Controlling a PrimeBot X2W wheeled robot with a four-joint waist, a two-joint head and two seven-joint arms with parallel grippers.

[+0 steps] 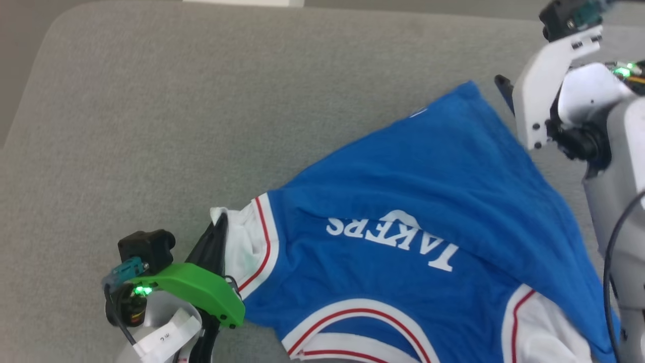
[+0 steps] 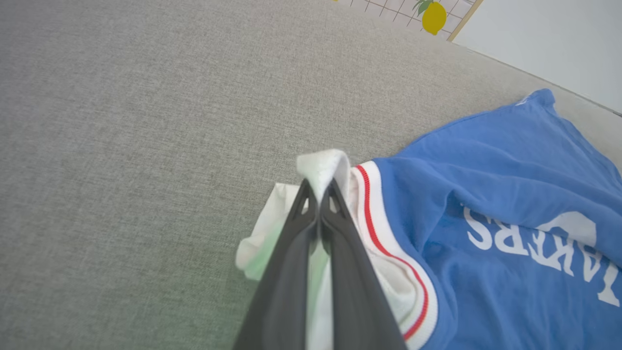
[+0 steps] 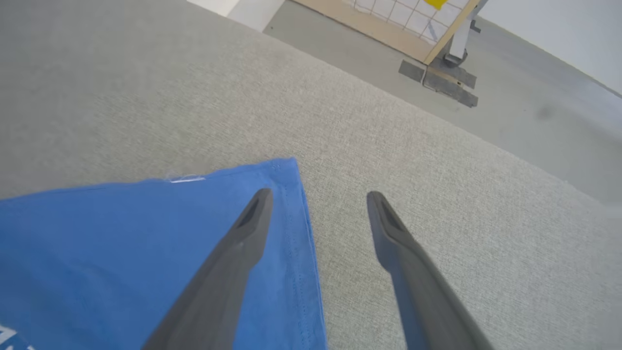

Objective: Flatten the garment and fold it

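left gripper (image 2: 319,187) pinches the garment (image 1: 403,176) by a white sleeve (bunched); right gripper (image 3: 318,197) splayed over its hem.

One garment (image 1: 413,201), two white sleeves on it, left sleeve (image 1: 242,237) and near right sleeve (image 1: 544,327), one grey padded surface (image 1: 201,101), two grippers, left gripper (image 2: 319,183) and right gripper (image 3: 319,193), one far lemon picture (image 2: 434,17)

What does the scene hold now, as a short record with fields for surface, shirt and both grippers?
surface: grey woven cloth surface, the shirt lies on it
shirt: royal-blue soft jersey T-shirt, white sleeves, red-striped trim, rumpled, lettering up
left gripper: shut on the white sleeve
right gripper: open, fingers astride the shirt's edge near its corner
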